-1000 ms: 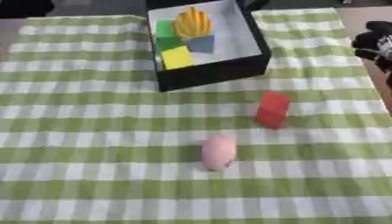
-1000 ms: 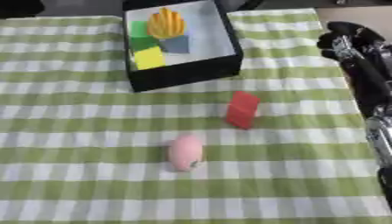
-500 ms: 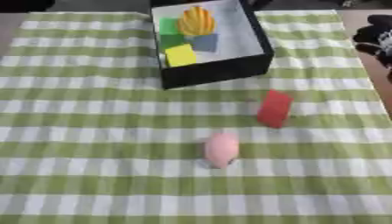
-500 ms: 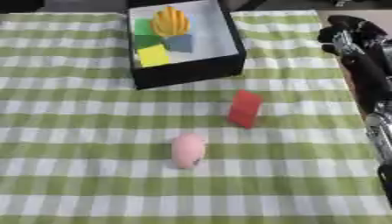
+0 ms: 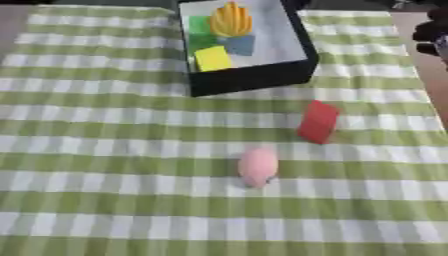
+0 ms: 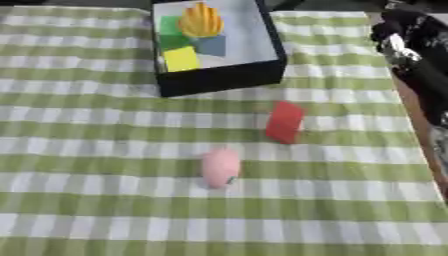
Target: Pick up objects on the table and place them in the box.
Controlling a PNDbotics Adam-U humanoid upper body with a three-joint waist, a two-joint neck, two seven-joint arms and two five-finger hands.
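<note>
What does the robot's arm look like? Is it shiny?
Only the right arm shows, along the right edge of the right eye view. It is mostly black, with a few pale silvery patches that catch the light. Its right hand at the top is a dark, lumpy shape, too blurred to make out more. The left arm is out of sight.

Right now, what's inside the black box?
Inside the black box I can see a yellow ridged thing, a green block, a bluish block and a yellow block. Anything lying underneath them is covered, so I can't tell.
</note>
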